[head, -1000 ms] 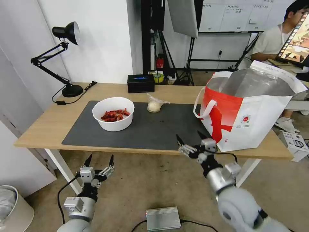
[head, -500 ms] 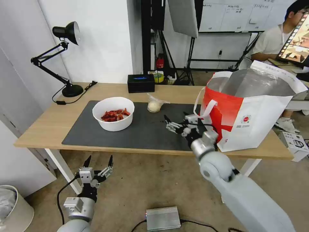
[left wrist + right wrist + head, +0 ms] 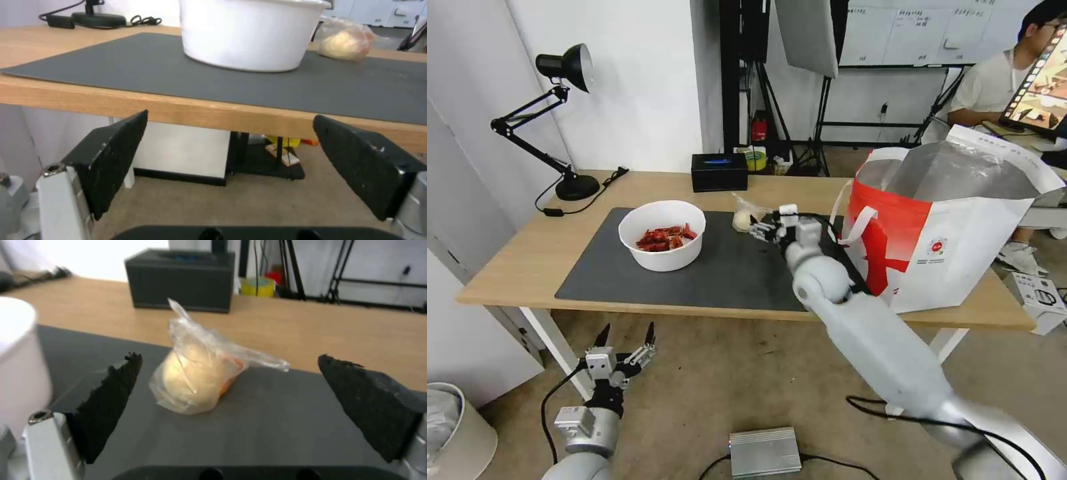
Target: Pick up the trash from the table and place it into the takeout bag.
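A crinkly clear bag (image 3: 202, 373) with a pale, doughy lump sits on the smooth dark grey mat (image 3: 720, 273), beside a round white bowl (image 3: 662, 235) of red shells. The right claw (image 3: 762, 230) reaches over the mat, its black ridged fingers (image 3: 111, 400) spread wide and holding nothing, the bag just ahead between them. The left claw (image 3: 625, 347) hangs open in front of the wooden table (image 3: 527, 260). The glossy foil-lined tote (image 3: 954, 227) stands at the right.
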### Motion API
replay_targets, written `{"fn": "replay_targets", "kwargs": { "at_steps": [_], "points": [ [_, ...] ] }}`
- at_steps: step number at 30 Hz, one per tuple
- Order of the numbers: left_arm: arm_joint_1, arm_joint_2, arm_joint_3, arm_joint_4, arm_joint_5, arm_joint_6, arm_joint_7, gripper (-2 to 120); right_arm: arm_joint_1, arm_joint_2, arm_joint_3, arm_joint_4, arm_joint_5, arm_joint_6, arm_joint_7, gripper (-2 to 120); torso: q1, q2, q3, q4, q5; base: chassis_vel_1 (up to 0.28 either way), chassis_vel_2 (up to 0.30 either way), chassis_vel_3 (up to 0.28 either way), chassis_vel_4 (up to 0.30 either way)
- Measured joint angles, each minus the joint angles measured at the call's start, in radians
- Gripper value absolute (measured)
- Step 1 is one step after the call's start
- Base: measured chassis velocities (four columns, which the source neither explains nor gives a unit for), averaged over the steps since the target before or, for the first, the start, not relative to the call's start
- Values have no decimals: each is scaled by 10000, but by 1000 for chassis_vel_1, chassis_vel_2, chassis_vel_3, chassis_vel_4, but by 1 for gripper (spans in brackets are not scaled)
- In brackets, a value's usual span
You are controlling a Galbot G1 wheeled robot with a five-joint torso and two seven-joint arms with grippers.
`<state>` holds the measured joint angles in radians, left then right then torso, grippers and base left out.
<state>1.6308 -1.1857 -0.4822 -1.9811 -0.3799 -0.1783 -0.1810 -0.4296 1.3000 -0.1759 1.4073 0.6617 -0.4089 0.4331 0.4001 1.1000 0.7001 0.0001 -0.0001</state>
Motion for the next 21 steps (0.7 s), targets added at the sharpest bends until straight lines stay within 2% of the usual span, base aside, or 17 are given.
{"fn": "replay_targets", "kwargs": {
  "at_steps": [7,21],
  "points": [
    [-54,95,24,41,-52,-5,-4,100,1003,1149,-72,-2060,69,-413,332,100,0,-1,0,0,-1,0,0,0,0],
    [-78,158,94,111,-113,-36,-3,100,1785,2227,-12,-3641,127,-1019,826,100,-1,-1,-1,-1,0,0,0,0,0]
  ]
}}
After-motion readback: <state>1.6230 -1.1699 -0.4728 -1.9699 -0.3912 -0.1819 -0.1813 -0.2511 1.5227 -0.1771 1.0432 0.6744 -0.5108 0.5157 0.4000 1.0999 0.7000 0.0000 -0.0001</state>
